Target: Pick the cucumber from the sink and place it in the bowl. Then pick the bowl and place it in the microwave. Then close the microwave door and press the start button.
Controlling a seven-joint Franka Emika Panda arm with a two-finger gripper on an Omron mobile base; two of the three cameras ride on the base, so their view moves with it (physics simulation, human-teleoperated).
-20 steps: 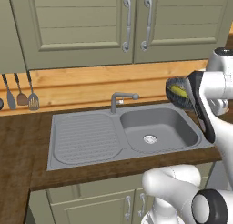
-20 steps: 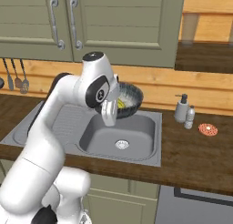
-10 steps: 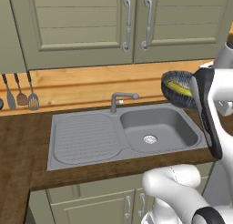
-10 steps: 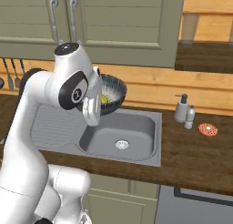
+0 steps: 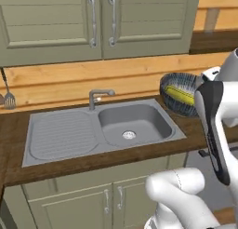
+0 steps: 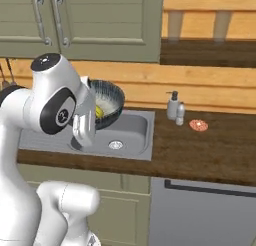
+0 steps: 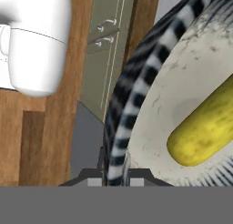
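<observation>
Carrying the bowl up high, in front of the sink.
My gripper pinches its rim at 6 o'clock; the cucumber inside looks loose and could roll.

We see a yellow cucumber in a bowl with dark-and-white ribbed stripes outside and a speckled off-white inside. The sink is plain grey, the worktop dark brown wood, the cabinet doors sage green, the backsplash light wood.
</observation>
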